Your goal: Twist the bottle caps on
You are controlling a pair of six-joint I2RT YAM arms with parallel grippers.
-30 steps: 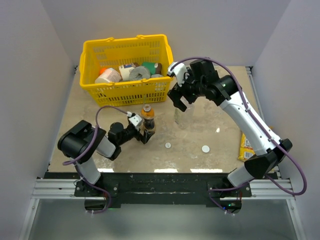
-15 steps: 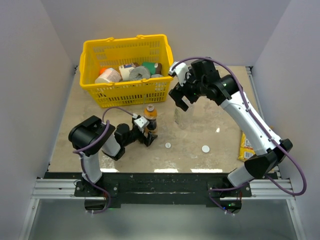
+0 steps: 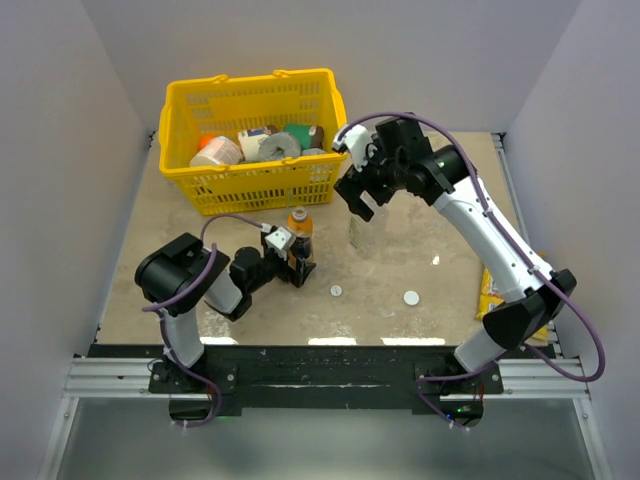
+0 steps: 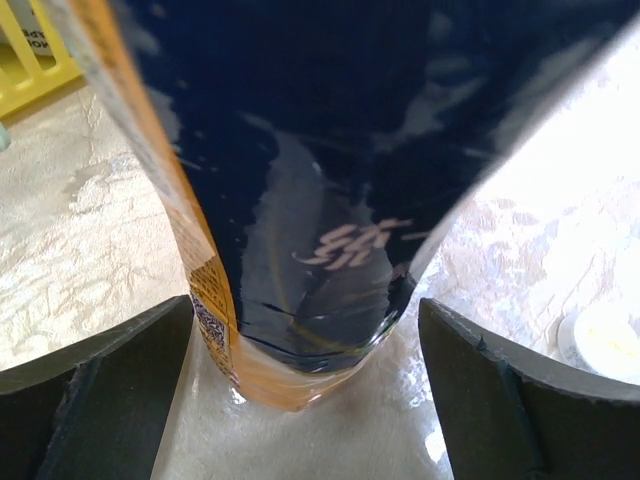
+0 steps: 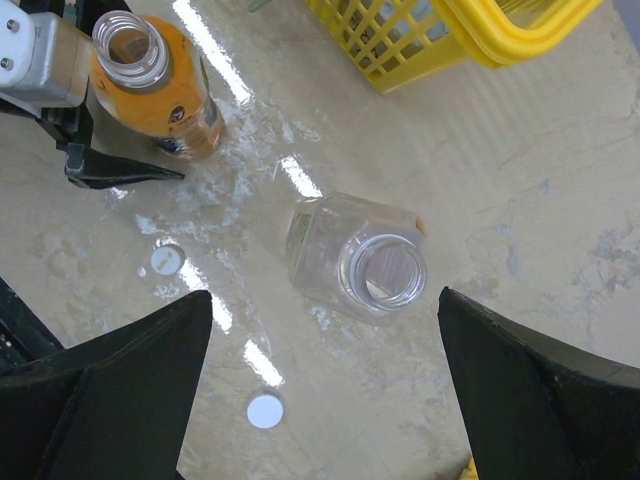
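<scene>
— So, where is your left gripper (image 3: 298, 268) right now?
— Low over the table (image 3: 420, 240), at the foot of the orange bottle (image 3: 299, 232). Its fingers (image 4: 90, 400) are spread wide, one on each side of the dark label and very close to it. You cannot tell from the wrist view whether they touch it. The bottle stands upright with its mouth open.
— And your right gripper (image 3: 367, 195)?
— It hangs above the clear bottle (image 3: 362, 232), fingers (image 5: 110, 390) wide apart with nothing between them. That bottle stands upright just right of the orange one, in front of the yellow basket (image 3: 250, 80). Its neck is bare too.
— Where are the caps?
— Both lie flat on the table, on the near side of the bottles. The first cap (image 3: 336, 291) is just beside your left gripper, to its right. The second cap (image 3: 411, 298) lies further right, well apart from both bottles.
— Anything else you should know of?
— A yellow snack packet (image 3: 492, 290) lies at the table's right edge, beside your right arm. The basket at the back holds tubs and packs.
</scene>
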